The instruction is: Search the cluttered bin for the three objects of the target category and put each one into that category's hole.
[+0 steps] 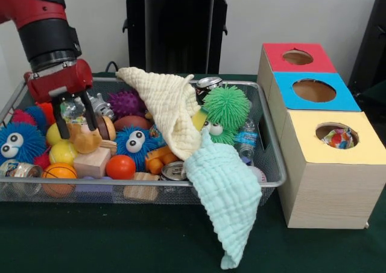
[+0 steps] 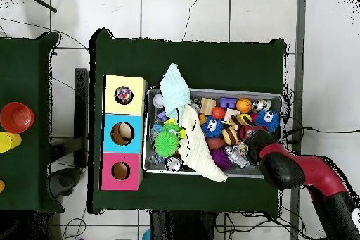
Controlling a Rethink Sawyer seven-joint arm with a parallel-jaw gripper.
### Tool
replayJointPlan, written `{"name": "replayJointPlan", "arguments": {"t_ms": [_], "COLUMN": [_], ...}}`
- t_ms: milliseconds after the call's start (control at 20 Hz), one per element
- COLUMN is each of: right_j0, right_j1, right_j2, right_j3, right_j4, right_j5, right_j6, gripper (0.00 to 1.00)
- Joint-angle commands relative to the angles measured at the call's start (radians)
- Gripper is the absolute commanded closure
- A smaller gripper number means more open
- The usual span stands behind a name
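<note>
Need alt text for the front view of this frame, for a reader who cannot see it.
A red and black robot arm lowers its gripper, fingers apart around a tan toy, into a wire bin crowded with toys, balls and cans. A cream cloth and a mint cloth drape over the bin; beside it stand three boxes with round holes, topped red, blue and yellow.

red cup [image 2: 16, 117], yellow cup [image 2: 5, 141], side table [image 2: 28, 188]
</note>
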Motion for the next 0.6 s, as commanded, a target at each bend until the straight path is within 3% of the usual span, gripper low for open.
{"name": "replayJointPlan", "arguments": {"t_ms": [50,100,350,600], "right_j0": [0.161,0.262,0.235,0.227], "right_j1": [-0.088,-0.126,-0.101,-0.090], "right_j2": [-0.202,-0.371,-0.353,-0.348], "right_j3": [-0.031,-0.017,0.009,0.020], "right_j4": [-0.038,0.226,0.325,0.367], "right_j5": [-0.416,-0.506,-0.522,-0.532], "right_j6": [0.214,0.531,0.399,0.344], "gripper": [0.00,0.00,0.00,0.00]}}
